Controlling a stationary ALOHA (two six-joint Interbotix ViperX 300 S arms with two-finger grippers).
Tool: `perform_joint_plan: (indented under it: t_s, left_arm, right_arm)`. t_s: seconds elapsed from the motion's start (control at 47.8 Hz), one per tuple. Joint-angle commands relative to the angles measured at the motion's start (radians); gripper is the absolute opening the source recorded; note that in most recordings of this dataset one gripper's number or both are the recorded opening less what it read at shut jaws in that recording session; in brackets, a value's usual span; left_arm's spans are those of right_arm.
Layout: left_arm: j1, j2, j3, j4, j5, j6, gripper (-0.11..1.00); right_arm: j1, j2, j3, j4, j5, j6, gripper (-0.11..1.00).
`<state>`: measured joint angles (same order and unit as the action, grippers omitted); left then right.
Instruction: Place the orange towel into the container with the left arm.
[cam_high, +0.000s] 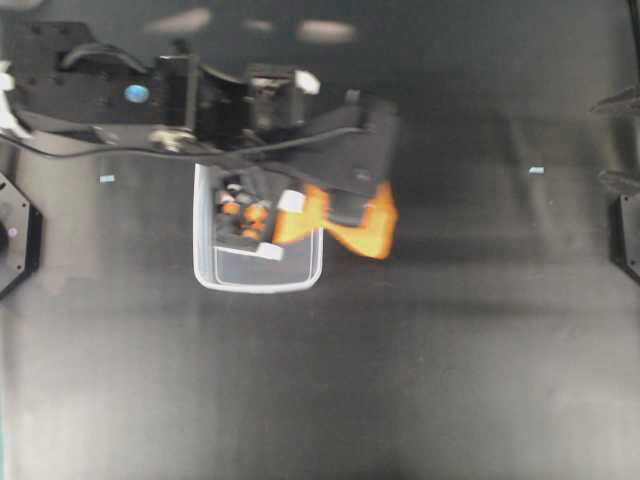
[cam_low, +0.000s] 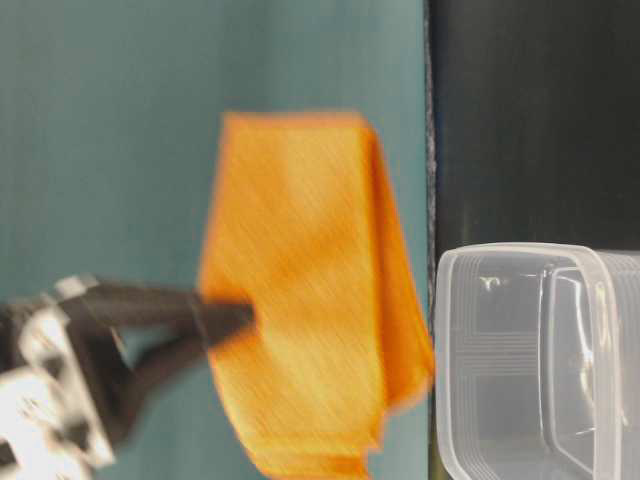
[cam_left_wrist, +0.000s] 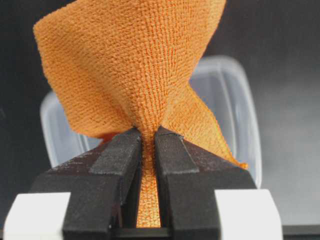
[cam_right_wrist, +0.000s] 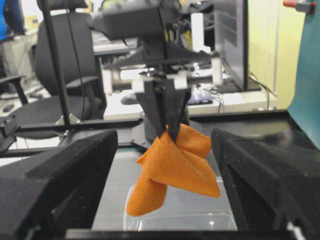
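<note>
The left gripper (cam_left_wrist: 147, 150) has its 2 fingers (cam_left_wrist: 117, 165) pressed together on a pinch of the towel (cam_left_wrist: 135, 65), holding it off the table (cam_high: 400, 380). In the wrist views the cloth hangs in folds above the tub (cam_right_wrist: 175, 217). From overhead, the towel (cam_high: 350, 225) sits over the tub's (cam_high: 258, 272) right edge, partly beyond it, though blur makes the overlap hard to judge. The right gripper (cam_right_wrist: 165, 200) shows its 2 fingers spread wide, well apart from the towel.
</note>
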<state>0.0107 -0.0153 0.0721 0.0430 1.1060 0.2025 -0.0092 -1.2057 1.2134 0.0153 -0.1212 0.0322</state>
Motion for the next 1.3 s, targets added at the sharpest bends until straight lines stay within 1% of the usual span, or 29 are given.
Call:
perform_joint_plan:
  t_s: [0.0, 0.126, 0.23, 0.419, 0.67, 0.712, 0.733, 0.775, 0.796, 0.942, 0.984, 1.026, 1.089, 1.173, 1.277]
  left_arm:
    - [0.025, -0.081, 0.114, 0.003, -0.061, -0.002, 0.05]
    - [0.028, -0.112, 0.216, 0.003, -0.147, 0.008, 0.05]
    - [0.026, -0.117, 0.261, 0.003, -0.189, 0.008, 0.05]
    - [0.031, -0.107, 0.284, 0.003, -0.199, 0.008, 0.05]
    - [0.038, -0.097, 0.285, 0.003, -0.213, 0.008, 0.06]
    - [0.038, -0.095, 0.285, 0.003, -0.216, 0.008, 0.07]
    - [0.038, -0.095, 0.285, 0.003, -0.219, 0.008, 0.10]
    - [0.040, -0.095, 0.285, 0.003, -0.224, 0.008, 0.20]
    - [0.038, -0.095, 0.285, 0.003, -0.225, 0.008, 0.28]
    - [0.038, -0.097, 0.287, 0.003, -0.227, 0.012, 0.70]
    - [0.040, -0.097, 0.287, 0.003, -0.229, 0.012, 0.80]
    - [0.038, -0.097, 0.285, 0.003, -0.229, 0.012, 0.87]
    - [0.038, -0.100, 0.281, 0.003, -0.225, 0.011, 0.91]
    - [0.040, -0.109, 0.272, 0.003, -0.224, 0.008, 0.89]
    - [0.041, -0.156, 0.250, 0.003, -0.229, 0.002, 0.89]
  right_arm:
    - [-0.003, 0.008, -0.008, 0.003, -0.014, 0.000, 0.74]
    - [-0.003, 0.008, -0.008, 0.003, -0.020, 0.000, 0.74]
    - [-0.003, 0.008, -0.008, 0.003, -0.020, 0.000, 0.73]
    - [-0.003, 0.011, -0.006, 0.003, -0.021, 0.000, 0.74]
    - [-0.003, 0.011, -0.006, 0.003, -0.025, 0.000, 0.74]
    - [-0.003, 0.011, -0.006, 0.003, -0.025, 0.000, 0.74]
    - [-0.003, 0.011, -0.006, 0.003, -0.026, 0.000, 0.74]
    - [-0.003, 0.011, -0.006, 0.003, -0.026, 0.000, 0.73]
    - [-0.003, 0.011, -0.006, 0.003, -0.026, 0.000, 0.74]
    - [-0.003, 0.011, -0.006, 0.003, -0.028, 0.000, 0.73]
    - [-0.003, 0.011, -0.006, 0.003, -0.028, 0.000, 0.74]
    - [-0.003, 0.011, -0.006, 0.003, -0.028, 0.000, 0.74]
    - [-0.003, 0.011, -0.006, 0.003, -0.028, 0.000, 0.74]
    - [-0.003, 0.009, -0.006, 0.003, -0.028, 0.000, 0.74]
    - [-0.003, 0.009, -0.006, 0.003, -0.028, 0.000, 0.74]
